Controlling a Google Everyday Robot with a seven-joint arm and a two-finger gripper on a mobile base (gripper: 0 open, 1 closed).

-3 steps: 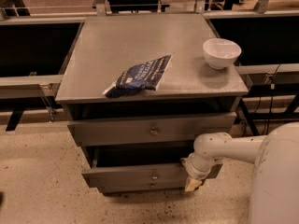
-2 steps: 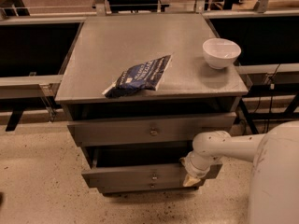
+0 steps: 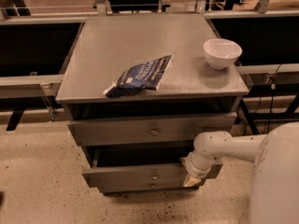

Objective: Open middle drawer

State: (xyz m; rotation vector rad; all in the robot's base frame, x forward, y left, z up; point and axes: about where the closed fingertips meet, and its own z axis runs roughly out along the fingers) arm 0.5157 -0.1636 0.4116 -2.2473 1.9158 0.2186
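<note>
The grey cabinet has three drawers. The middle drawer (image 3: pixel 126 175) is a flat grey front with a small round knob (image 3: pixel 154 175). It stands pulled out a little, with a dark gap above it. My gripper (image 3: pixel 192 179) is at the right end of this drawer's front, low down, on the end of my white arm (image 3: pixel 224 146), which reaches in from the right. The tall top drawer (image 3: pixel 117 130) is also slightly out. The thin bottom drawer (image 3: pixel 152 185) shows just below the middle one.
On the cabinet top (image 3: pixel 117 45) lie a dark blue snack bag (image 3: pixel 140 75) and a white bowl (image 3: pixel 222 52) at the right edge. Dark counters and rails run left and right of the cabinet. My white body (image 3: pixel 275 181) fills the lower right. The floor is speckled.
</note>
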